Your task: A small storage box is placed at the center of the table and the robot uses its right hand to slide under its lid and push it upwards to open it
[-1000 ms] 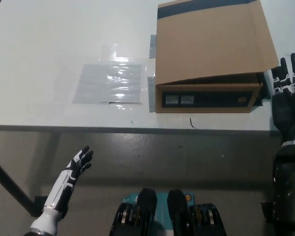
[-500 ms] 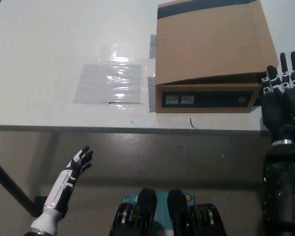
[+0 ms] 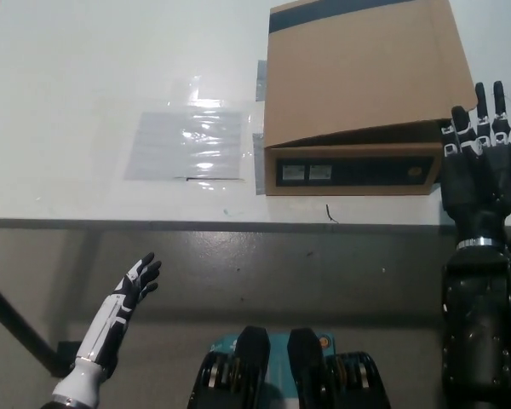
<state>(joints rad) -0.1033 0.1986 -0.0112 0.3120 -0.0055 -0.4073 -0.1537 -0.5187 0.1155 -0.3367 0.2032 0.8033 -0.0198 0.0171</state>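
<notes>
Box (image 3: pixel 358 85) near table (image 3: pixel 85 85) edge, lid (image 3: pixel 362 64) slightly raised, black right hand (image 3: pixel 475 170) spread beside its corner, white left hand (image 3: pixel 129 294) spread low, empty.

Storage box (image 3: pixel 358 85): plain brown cardboard, dark band along far edge, black front panel. Table (image 3: pixel 85 102): white. Left hand (image 3: pixel 136 281): white, black accents. Right hand (image 3: pixel 475 170): black, white-marked fingers

Black right hand (image 3: pixel 475 175) raised, fingers (image 3: pixel 479 115) spread upward; white left hand (image 3: pixel 136 283) hangs low, open.
</notes>
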